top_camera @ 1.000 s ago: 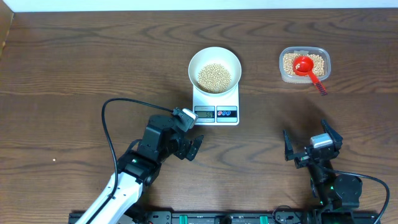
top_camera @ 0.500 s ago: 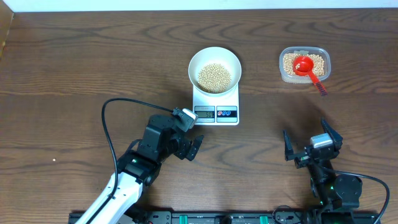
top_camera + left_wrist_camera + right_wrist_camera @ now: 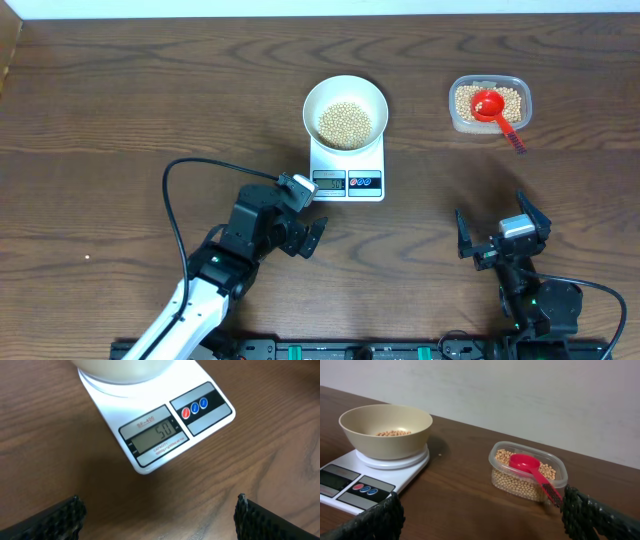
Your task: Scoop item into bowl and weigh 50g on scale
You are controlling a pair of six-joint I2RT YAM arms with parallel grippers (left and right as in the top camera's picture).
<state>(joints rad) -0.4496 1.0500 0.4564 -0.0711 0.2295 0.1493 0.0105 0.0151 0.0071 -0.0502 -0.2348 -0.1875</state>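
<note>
The white bowl (image 3: 345,108) stands on the white scale (image 3: 348,170) and holds a heap of beige beans (image 3: 345,123). The scale's display (image 3: 156,435) reads 50 in the left wrist view. More beans fill a clear tub (image 3: 489,105) at the back right, with a red scoop (image 3: 490,106) resting in it. My left gripper (image 3: 312,236) is open and empty, just in front of the scale. My right gripper (image 3: 500,238) is open and empty near the front right. The bowl (image 3: 386,430), scale (image 3: 350,485) and tub (image 3: 527,472) also show in the right wrist view.
A black cable (image 3: 180,195) loops through the air from my left wrist back along the arm. The scoop's handle (image 3: 514,136) sticks out over the tub's front rim. A pale wall (image 3: 520,395) runs behind the table's far edge.
</note>
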